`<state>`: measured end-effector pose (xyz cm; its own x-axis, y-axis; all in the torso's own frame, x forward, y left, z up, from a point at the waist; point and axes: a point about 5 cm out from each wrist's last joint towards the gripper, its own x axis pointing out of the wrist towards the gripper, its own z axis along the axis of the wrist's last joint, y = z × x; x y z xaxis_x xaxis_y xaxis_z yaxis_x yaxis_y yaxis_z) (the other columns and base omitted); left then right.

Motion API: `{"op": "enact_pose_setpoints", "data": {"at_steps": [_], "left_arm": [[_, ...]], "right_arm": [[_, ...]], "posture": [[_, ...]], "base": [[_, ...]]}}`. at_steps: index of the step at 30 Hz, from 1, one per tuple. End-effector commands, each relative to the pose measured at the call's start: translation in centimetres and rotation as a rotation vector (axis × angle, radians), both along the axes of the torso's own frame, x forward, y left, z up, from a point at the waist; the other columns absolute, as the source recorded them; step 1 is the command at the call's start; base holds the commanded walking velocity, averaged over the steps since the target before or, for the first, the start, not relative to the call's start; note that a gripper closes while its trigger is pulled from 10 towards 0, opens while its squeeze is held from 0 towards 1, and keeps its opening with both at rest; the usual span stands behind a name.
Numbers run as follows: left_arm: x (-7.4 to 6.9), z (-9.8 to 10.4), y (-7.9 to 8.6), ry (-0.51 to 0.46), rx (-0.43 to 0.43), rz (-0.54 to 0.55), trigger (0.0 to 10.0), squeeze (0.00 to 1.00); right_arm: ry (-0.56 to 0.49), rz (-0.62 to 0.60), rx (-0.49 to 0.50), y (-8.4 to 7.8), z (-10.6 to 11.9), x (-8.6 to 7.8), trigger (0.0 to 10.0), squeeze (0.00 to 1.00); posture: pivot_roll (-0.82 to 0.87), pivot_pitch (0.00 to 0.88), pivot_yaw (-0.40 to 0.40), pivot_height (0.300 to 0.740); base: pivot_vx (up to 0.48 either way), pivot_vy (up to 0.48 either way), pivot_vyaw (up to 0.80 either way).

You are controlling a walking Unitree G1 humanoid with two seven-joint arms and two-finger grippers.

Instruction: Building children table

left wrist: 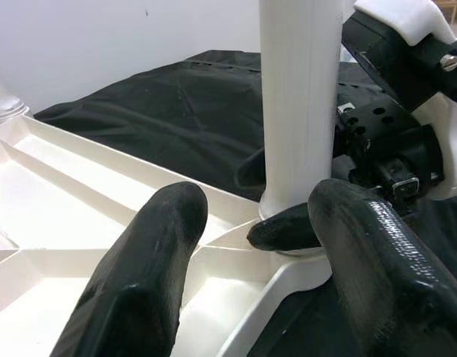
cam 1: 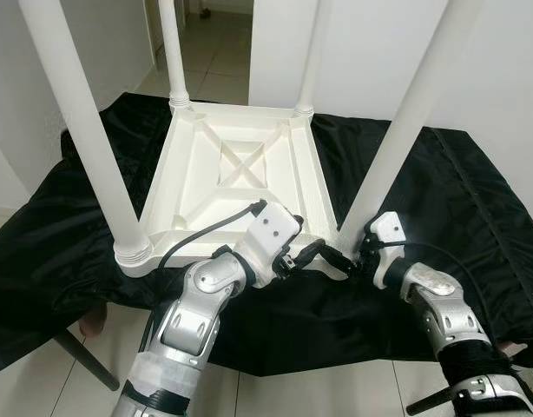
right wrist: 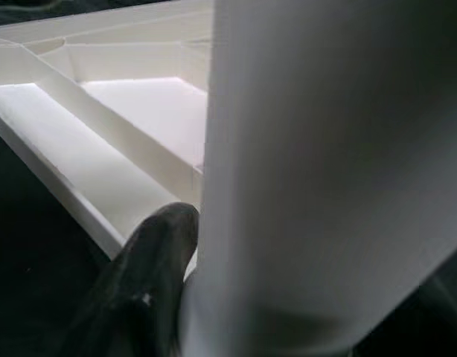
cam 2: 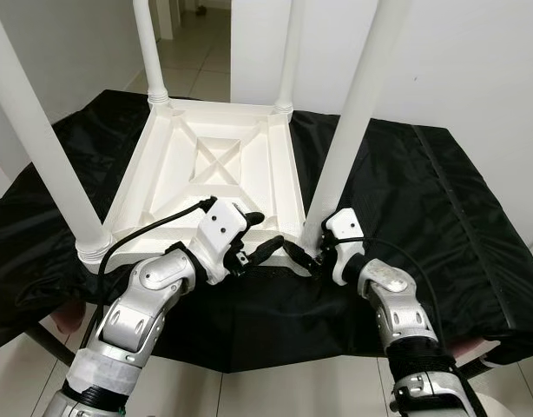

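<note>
A white children's table (cam 1: pixel 232 165) lies upside down on a black cloth (cam 1: pixel 457 191), its four legs pointing up. My right gripper (cam 1: pixel 349 259) is at the base of the front right leg (cam 1: pixel 401 130). In the right wrist view one finger (right wrist: pixel 139 290) presses against that leg (right wrist: pixel 325 171), and the other finger is hidden behind it. My left gripper (cam 1: pixel 312 252) hovers open over the table's front rim just left of that leg, its fingers (left wrist: pixel 139 275) spread apart. The left wrist view shows the right gripper's finger (left wrist: pixel 284 227) lying against the leg's foot.
The black cloth covers a low stand, with dark stand legs (cam 1: pixel 84 360) below the front edge. White walls stand close on both sides. A tiled floor (cam 1: pixel 214 52) runs through a doorway behind the table. The rear legs (cam 1: pixel 173 52) rise at the far corners.
</note>
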<state>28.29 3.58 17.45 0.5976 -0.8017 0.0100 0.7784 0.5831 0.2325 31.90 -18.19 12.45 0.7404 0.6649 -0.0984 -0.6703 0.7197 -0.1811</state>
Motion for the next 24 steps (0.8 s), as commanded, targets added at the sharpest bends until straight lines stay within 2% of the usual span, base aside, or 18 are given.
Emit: {"op": "enact_pose_setpoints", "data": {"at_steps": [1,10,11,12,13,17,24], "left_arm": [[0.5,-0.1,0.2,-0.013,-0.01,0.1,10.0,0.0],[0.3,-0.2,0.3,-0.011,-0.01,0.104,10.0,0.0],[0.3,-0.2,0.3,-0.011,-0.01,0.103,10.0,0.0],[0.3,-0.2,0.3,-0.011,-0.01,0.103,10.0,0.0],[0.2,-0.3,0.2,-0.01,-0.01,0.101,10.0,0.0],[0.1,-0.4,0.1,-0.009,-0.008,0.094,10.0,0.0],[0.0,-0.5,-0.2,-0.003,-0.007,0.081,10.0,0.0]], "right_arm": [[0.021,0.027,-0.01,0.4,-0.3,0.1,0.0,0.0],[0.022,0.009,0.007,-0.3,-0.7,-0.1,0.0,0.0],[0.016,-0.002,0.017,-0.3,-0.7,-0.1,2.9,0.0],[0.016,-0.002,0.017,-0.3,-0.7,-0.1,2.9,0.0],[0.015,-0.014,0.032,-0.4,-0.7,-0.2,10.0,0.0],[0.012,-0.036,0.061,-0.3,-0.5,-0.4,10.0,0.0],[-0.019,-0.244,0.117,0.7,-0.2,-0.4,10.0,0.0]], "posture": [[0.07,0.0,-0.057,0.74],[0.06,0.0,-0.065,0.74],[0.06,0.0,-0.066,0.74],[0.06,0.0,-0.066,0.74],[0.06,0.0,-0.065,0.74],[0.05,0.0,-0.065,0.74],[0.04,0.0,-0.063,0.74]], "base": [[0.0,0.0,0.0],[0.0,0.0,0.0],[0.0,0.0,0.0],[0.0,0.0,0.0],[0.0,0.0,0.0],[0.0,0.0,0.0],[0.0,0.0,0.0]]}}
